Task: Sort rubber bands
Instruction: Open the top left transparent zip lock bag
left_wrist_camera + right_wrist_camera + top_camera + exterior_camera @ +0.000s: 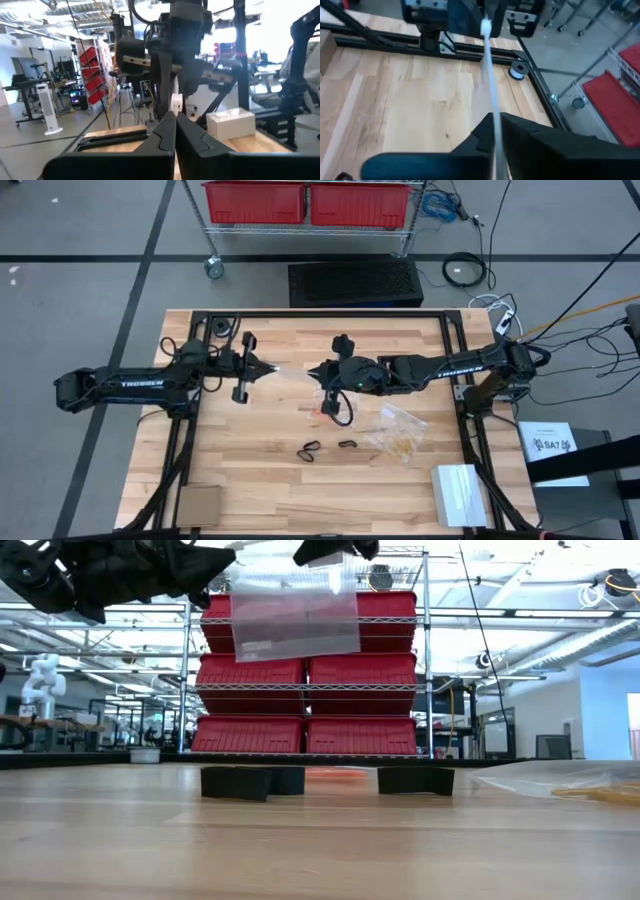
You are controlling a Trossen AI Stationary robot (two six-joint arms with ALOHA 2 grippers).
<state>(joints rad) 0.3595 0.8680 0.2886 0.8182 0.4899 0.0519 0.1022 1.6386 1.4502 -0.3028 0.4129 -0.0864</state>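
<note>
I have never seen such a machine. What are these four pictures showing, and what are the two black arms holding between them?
This is a robot with two dark arms at a wooden table. One picture looks straight down from above, one looks level across the table top, and two come from cameras on the arms' wrists.

The left gripper and the right gripper meet over the middle of the table. Both are shut on a clear plastic bag, which hangs high above the table, each holding one end.

On the table lie small black rubber bands, some orange-red ones by the right gripper, and a second clear bag with pale tan bands inside. A white box and a brown cardboard piece sit near the front edge.
</note>
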